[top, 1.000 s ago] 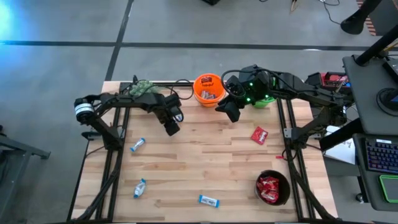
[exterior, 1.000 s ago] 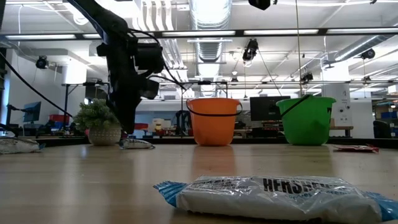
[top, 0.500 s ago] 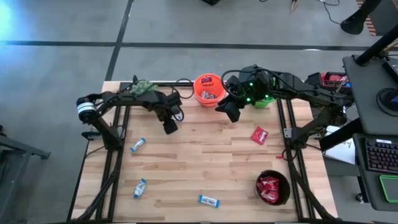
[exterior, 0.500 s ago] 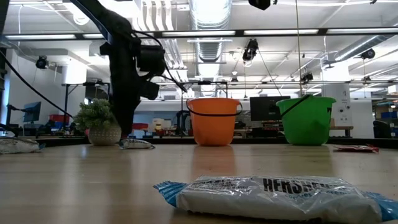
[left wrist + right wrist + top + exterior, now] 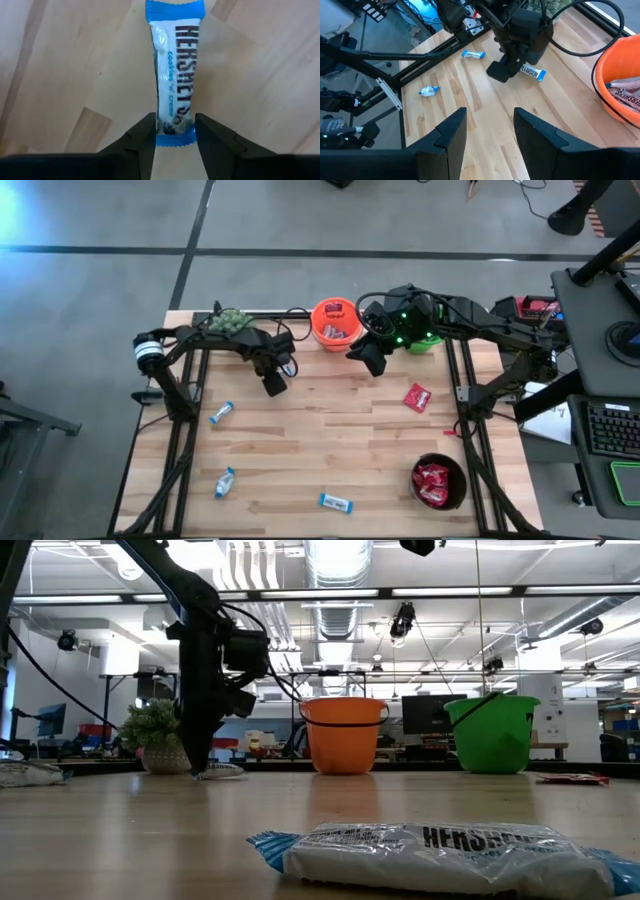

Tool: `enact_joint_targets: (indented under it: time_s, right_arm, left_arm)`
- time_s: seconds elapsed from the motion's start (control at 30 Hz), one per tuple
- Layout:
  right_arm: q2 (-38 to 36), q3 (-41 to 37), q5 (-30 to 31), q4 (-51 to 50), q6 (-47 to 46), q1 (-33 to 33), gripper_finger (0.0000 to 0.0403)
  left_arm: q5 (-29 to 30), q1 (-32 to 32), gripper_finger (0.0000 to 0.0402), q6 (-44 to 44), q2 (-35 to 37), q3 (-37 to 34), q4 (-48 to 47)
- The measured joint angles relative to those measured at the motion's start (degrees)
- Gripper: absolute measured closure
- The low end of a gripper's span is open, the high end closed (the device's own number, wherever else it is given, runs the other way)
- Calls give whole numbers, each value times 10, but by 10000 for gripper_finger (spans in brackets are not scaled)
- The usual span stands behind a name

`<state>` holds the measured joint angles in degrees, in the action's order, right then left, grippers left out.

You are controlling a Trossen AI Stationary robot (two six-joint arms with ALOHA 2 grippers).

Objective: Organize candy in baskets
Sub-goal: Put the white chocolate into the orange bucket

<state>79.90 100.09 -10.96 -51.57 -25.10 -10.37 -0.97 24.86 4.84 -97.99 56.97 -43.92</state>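
Note:
A blue-and-white candy bar (image 5: 175, 75) lies flat on the wooden table. My left gripper (image 5: 175, 125) points straight down over it, open, with one finger on each side of the bar's end. In the low view the left gripper (image 5: 205, 768) reaches almost to the tabletop by the bar (image 5: 222, 771). In the high view the left gripper (image 5: 272, 386) hides the bar. My right gripper (image 5: 368, 363) hangs raised and open near the orange basket (image 5: 335, 323), holding nothing. The right arm mostly covers the green basket (image 5: 428, 340). The black basket (image 5: 439, 482) holds red packets. My left gripper comes from above, its fingers (image 5: 146, 135) lying across the bar on either side of one wrapper end (image 5: 175, 137). The bar lies flat on the table. I cannot tell whether the fingers touch the wrapper.
Loose blue-and-white candy lies at the left (image 5: 221, 413), at the near left (image 5: 225, 482) and at the near middle (image 5: 336, 502). A red packet (image 5: 417, 397) lies at the right. A potted plant (image 5: 230, 320) stands at the far left. The orange basket holds candy.
My left gripper has tipped more upright and sunk a little toward the table over the bar. The bar lies where it was.

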Motion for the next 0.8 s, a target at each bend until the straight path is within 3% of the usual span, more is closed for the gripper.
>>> enact_joint_targets:
  time_s: [0.2,0.4,0.8]
  right_arm:
    - [0,0,0,0,0,0,250]
    - [0,0,0,0,0,0,250]
    - [0,0,0,0,7,0,250]
  left_arm:
    - [0,0,322,0,-3,0,-1]
    - [-26,0,388,-9,-1,0,-26]
    - [-31,-2,399,-3,59,7,-67]
